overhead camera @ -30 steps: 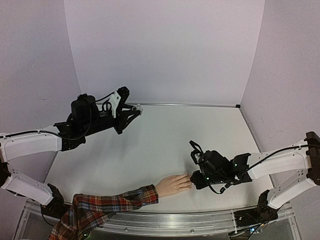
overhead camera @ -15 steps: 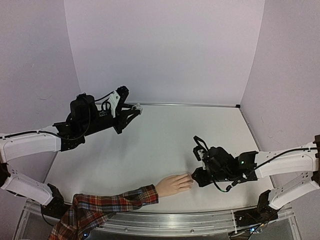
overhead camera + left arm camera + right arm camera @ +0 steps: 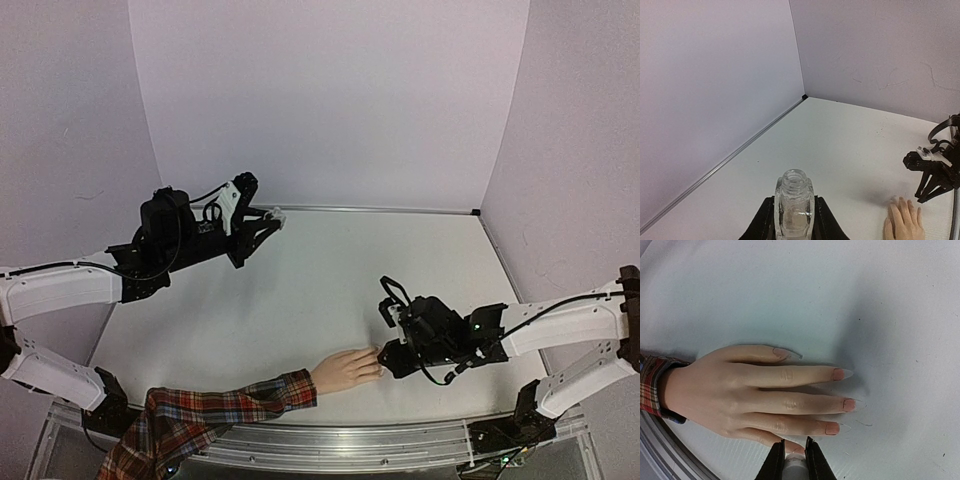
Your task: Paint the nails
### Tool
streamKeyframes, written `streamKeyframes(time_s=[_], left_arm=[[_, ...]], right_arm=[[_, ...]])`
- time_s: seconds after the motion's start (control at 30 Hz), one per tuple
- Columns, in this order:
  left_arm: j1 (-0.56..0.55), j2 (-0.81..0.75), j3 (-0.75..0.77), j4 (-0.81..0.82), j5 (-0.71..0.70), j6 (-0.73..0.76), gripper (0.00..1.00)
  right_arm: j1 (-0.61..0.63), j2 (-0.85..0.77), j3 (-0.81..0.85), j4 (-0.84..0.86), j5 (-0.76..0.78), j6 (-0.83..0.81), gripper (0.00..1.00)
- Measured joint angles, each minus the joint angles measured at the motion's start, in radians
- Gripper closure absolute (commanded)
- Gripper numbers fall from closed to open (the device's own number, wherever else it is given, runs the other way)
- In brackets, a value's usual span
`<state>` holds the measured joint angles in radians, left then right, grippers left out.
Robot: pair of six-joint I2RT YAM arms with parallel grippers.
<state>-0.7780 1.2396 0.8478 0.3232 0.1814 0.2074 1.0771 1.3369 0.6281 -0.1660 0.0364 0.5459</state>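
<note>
The pale mannequin hand (image 3: 345, 370) with a red plaid sleeve (image 3: 215, 408) lies palm down at the near table edge, fingers pointing right. Its nails (image 3: 839, 374) show pinkish on four fingers in the right wrist view. My right gripper (image 3: 384, 359) is at the fingertips, shut on a small white cap (image 3: 795, 466) right over the lowest finger (image 3: 790, 444) in that view; the brush tip is hidden. My left gripper (image 3: 268, 219) is held up at the back left, shut on a clear uncapped glass bottle (image 3: 794, 202). The hand (image 3: 902, 222) and right gripper (image 3: 929, 184) also show in the left wrist view.
The white table (image 3: 330, 280) is walled by pale lilac panels at the back and sides. A metal rail (image 3: 350, 440) runs along the near edge under the sleeve.
My right gripper drew slightly right off the fingertips, then came back left onto them. The left arm with the bottle has not moved.
</note>
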Motion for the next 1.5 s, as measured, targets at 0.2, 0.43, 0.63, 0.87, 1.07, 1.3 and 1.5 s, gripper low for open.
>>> streamKeyframes(time_s=[0.2, 0.43, 0.63, 0.87, 1.07, 1.3, 1.5], left_arm=[[0.0, 0.0, 0.0, 0.0, 0.0, 0.002, 1.0], [0.0, 0.0, 0.0, 0.0, 0.0, 0.002, 1.0], [0.0, 0.0, 0.0, 0.0, 0.0, 0.002, 1.0], [0.0, -0.001, 0.0, 0.0, 0.0, 0.002, 1.0], [-0.001, -0.001, 0.0, 0.0, 0.001, 0.002, 1.0], [-0.003, -0.003, -0.007, 0.004, 0.048, 0.003, 1.0], [-0.041, -0.003, -0.058, 0.011, 0.165, 0.053, 1.0]], right_arm=[[0.0, 0.014, 0.0, 0.001, 0.003, 0.002, 1.0], [0.0, 0.034, 0.0, 0.001, 0.024, 0.008, 1.0], [0.0, 0.038, 0.0, 0.0, 0.053, 0.023, 1.0], [0.0, 0.07, 0.019, -0.014, 0.084, 0.04, 1.0], [0.0, 0.01, 0.021, -0.091, 0.131, 0.05, 1.0], [0.0, -0.23, 0.073, -0.194, 0.165, -0.002, 1.0], [0.0, -0.182, 0.361, -0.22, 0.128, -0.147, 1.0]])
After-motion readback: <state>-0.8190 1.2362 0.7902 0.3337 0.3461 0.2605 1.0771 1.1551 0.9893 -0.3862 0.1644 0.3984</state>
